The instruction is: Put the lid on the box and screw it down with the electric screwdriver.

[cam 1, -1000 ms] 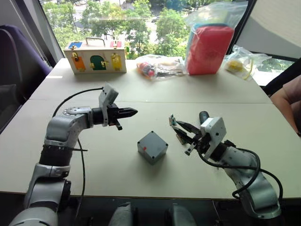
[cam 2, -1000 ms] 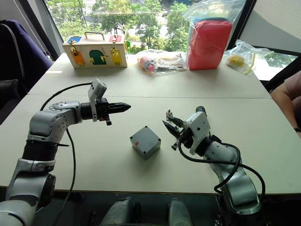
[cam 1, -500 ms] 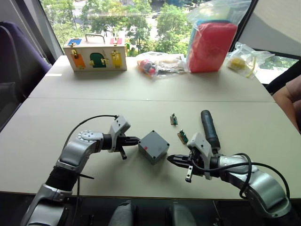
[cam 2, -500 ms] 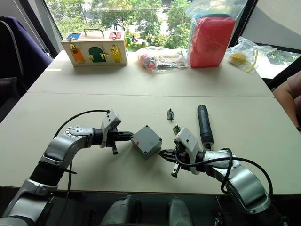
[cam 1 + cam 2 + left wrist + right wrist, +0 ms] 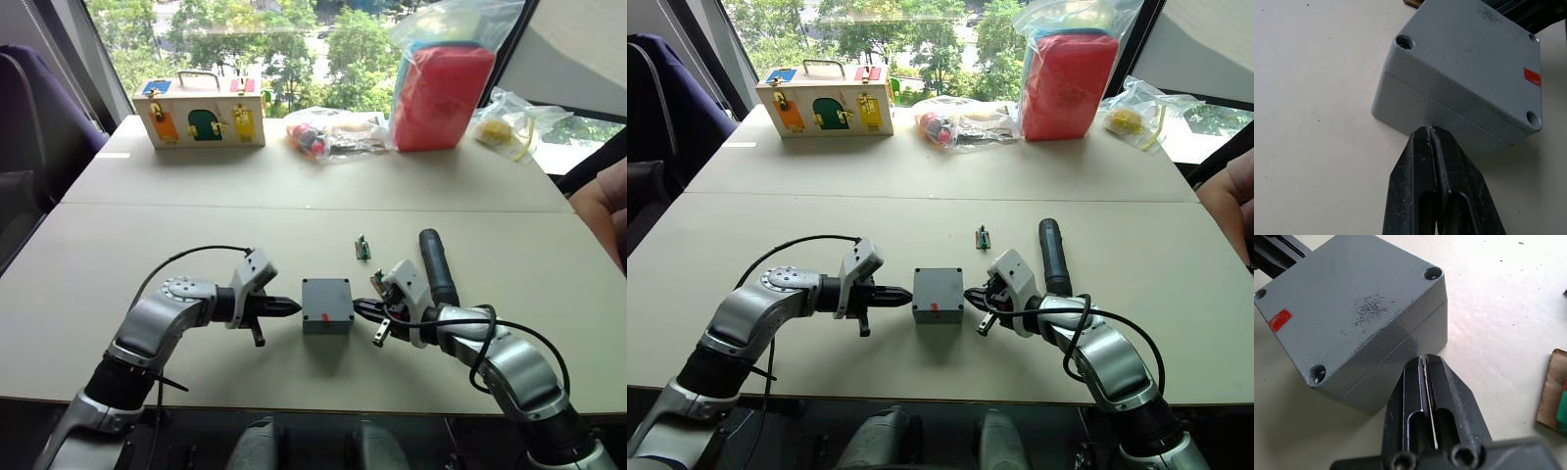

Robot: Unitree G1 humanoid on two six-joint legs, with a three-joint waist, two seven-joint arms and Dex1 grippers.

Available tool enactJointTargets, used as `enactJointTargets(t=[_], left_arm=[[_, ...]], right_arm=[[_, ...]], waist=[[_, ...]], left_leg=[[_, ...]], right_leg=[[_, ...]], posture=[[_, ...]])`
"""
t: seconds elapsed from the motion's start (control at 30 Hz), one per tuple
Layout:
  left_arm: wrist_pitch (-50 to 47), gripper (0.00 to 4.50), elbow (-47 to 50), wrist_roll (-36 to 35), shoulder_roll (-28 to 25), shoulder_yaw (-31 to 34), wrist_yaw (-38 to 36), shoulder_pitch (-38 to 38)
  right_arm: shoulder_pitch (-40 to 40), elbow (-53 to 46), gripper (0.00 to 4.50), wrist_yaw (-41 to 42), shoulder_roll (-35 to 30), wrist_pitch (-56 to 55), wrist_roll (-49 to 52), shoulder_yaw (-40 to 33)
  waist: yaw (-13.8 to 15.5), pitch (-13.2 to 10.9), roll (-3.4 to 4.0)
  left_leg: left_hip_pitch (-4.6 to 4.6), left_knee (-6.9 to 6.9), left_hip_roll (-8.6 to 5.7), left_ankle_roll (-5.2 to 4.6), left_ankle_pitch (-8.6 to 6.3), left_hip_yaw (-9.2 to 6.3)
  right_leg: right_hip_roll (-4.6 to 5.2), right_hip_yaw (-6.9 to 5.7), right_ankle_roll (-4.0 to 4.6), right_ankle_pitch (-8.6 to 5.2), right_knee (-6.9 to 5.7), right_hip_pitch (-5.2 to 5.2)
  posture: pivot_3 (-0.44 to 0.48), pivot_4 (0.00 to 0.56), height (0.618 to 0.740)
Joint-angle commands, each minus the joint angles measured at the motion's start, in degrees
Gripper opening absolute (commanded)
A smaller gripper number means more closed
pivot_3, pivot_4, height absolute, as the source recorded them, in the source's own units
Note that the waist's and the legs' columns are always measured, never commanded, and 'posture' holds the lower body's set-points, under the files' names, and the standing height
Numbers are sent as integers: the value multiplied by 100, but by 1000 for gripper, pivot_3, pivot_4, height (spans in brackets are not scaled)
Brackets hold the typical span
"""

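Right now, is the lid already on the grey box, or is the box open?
On. The lid covers the box, with a seam line running around the sides. Whether screws sit in the corner holes, cannot tell.

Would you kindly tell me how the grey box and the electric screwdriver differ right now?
The grey box is a squat cube with corner screw holes and a red mark; the electric screwdriver is a long dark cylinder. The box sits between the left gripper and right gripper, both with jaws shut; the screwdriver lies beside the right arm. Both rest on the table.
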State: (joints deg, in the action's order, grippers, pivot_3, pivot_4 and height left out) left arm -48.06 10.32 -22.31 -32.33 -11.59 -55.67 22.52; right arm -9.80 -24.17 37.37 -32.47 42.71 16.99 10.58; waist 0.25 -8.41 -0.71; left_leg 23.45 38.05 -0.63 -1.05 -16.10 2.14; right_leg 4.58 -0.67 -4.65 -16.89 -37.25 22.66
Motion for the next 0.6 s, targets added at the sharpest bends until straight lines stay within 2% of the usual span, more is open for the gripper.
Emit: enactJointTargets(t=[0.03, 0.17, 0.3, 0.47, 0.57, 0.6], left_arm=[[91, 0, 203, -128, 100, 82, 105, 17], [285, 0, 80, -25, 42, 284, 266, 82], [1249, 0, -143, 483, -495, 527, 296, 120], [394, 0, -382, -509, -460, 1037, -93, 1185], [441, 0, -137, -568, -380, 793, -284, 1607], [452, 0, -54, -544, -368, 652, -343, 1678]], right_arm=[[-57, -187, 52, 77, 75, -90, 154, -81], [58, -423, 52, 59, -4, -59, 213, -259], [301, -912, 52, 122, -296, -337, 236, -719], [415, -711, 52, 159, -319, -278, 683, -1476], [243, -314, 52, -142, -203, -444, 459, -1554], [191, -179, 284, -226, -170, -490, 386, -1550]], waist=[[1, 0, 0], [1, 0, 0], [-14, -6, 8], [51, -18, -9], [38, -19, -9], [34, -19, -9]], left_leg=[[0, 0, 0, 0, 0, 0], [0, 0, 0, 0, 0, 0], [2, -4, 0, 0, 0, 0], [2, -1, 0, 2, 2, -1], [2, 3, -1, 2, 1, -1], [2, 3, -2, 2, 1, -1]], right_leg=[[0, 0, 1, 0, 0, 0], [0, 0, 0, 0, 0, 0], [0, 0, -2, 1, 1, 5], [1, -6, 6, -2, 1, -1], [4, -6, 4, 0, 11, -9], [4, -6, 0, 2, 15, -9]], posture=[[0, 150, 740], [0, 150, 740], [0, 150, 740], [0, 150, 740], [0, 150, 740], [0, 150, 740]])
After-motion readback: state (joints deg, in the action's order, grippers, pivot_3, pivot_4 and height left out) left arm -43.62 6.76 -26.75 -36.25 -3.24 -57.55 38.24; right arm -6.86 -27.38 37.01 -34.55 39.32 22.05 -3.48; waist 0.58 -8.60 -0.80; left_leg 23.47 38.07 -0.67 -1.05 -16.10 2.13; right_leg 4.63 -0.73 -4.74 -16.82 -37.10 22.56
